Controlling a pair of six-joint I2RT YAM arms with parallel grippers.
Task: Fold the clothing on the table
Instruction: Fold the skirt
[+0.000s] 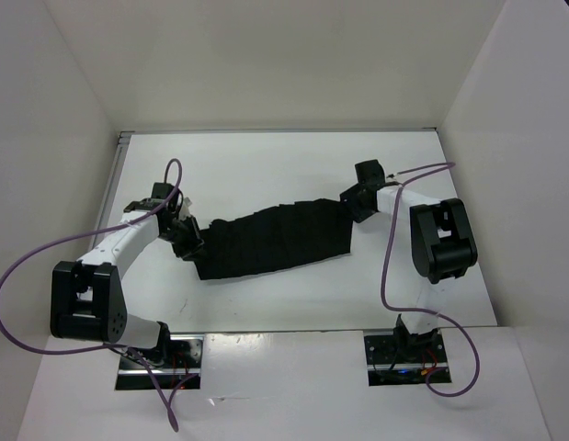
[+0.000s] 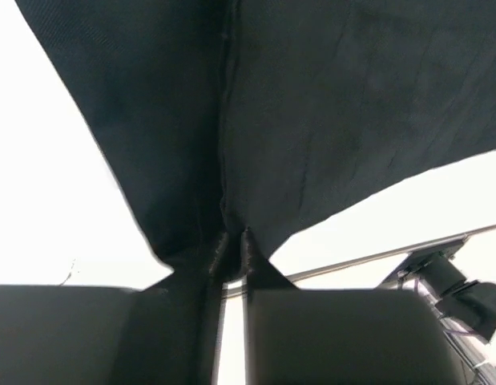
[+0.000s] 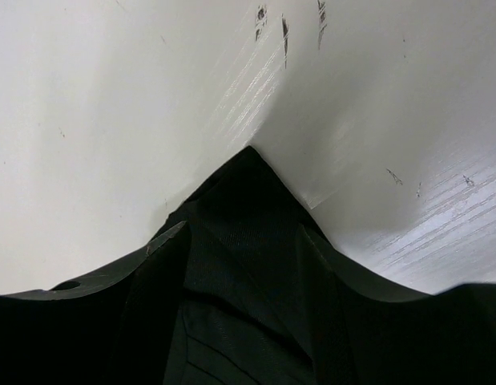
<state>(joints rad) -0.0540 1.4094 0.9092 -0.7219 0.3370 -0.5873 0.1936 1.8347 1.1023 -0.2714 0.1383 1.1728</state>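
The left gripper (image 1: 187,240) pinches the clothing (image 1: 275,241) at its left end, jaws nearly together. The right gripper (image 1: 354,204) stands spread around its far corner, over the table (image 1: 266,165).

The clothing (image 1: 270,241) lies across the surface (image 1: 266,165), the left gripper (image 1: 187,241) at its left end, the right gripper (image 1: 353,204) at its right.
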